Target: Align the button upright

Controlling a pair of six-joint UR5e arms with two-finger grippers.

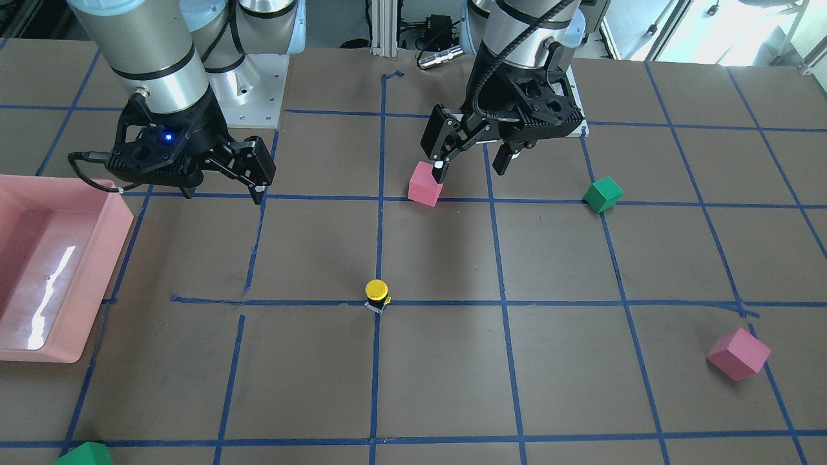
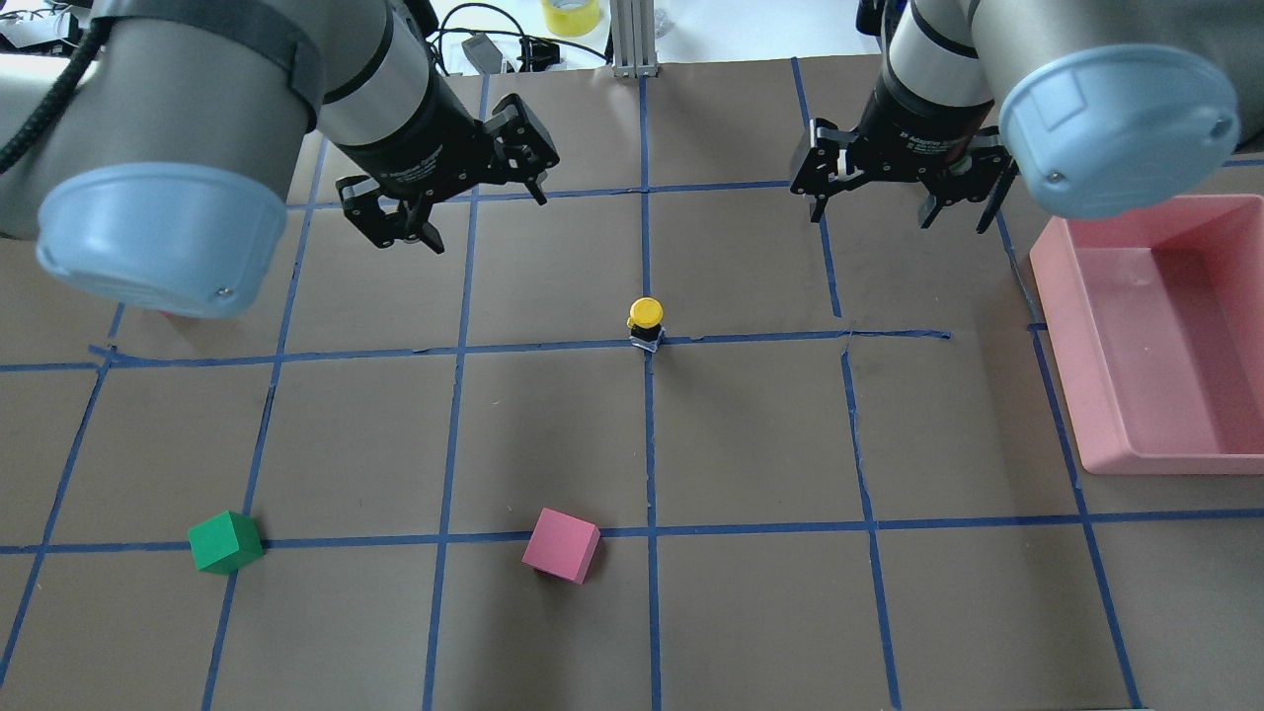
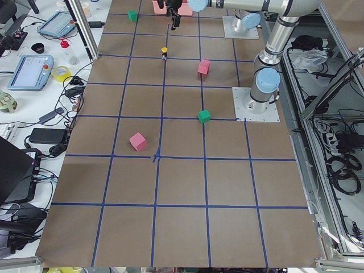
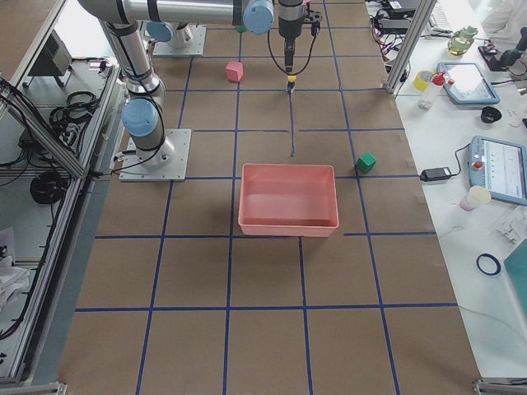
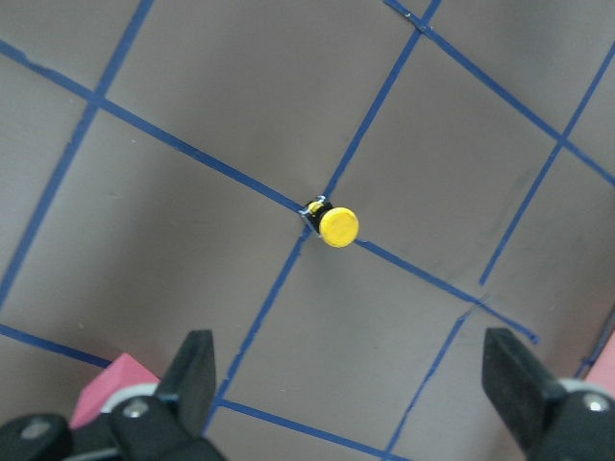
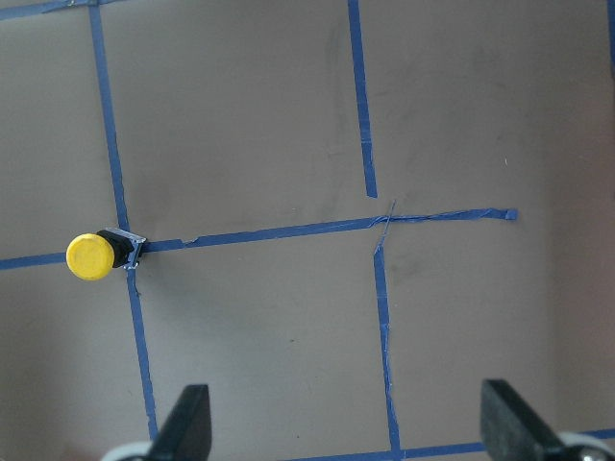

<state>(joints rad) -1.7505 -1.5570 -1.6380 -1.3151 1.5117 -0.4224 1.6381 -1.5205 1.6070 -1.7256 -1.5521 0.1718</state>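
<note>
The button [image 1: 376, 294] has a yellow cap and a dark body. It stands upright on a blue tape crossing at mid-table, also in the overhead view [image 2: 645, 321], the left wrist view [image 5: 336, 226] and the right wrist view [image 6: 91, 256]. My left gripper [image 1: 471, 161] is open and empty, hovering above the table to the left of the button, farther out than a pink foam cube [image 1: 426, 184]; it shows in the overhead view too [image 2: 486, 221]. My right gripper [image 1: 223, 194] is open and empty, also raised, off to the button's other side [image 2: 899, 219].
A pink bin [image 1: 123, 213] sits on the table on my right [image 2: 1062, 365]. A green cube [image 1: 603, 194] lies near the left arm. A second pink cube [image 1: 738, 353] and a second green cube [image 1: 84, 455] lie towards the operators' side.
</note>
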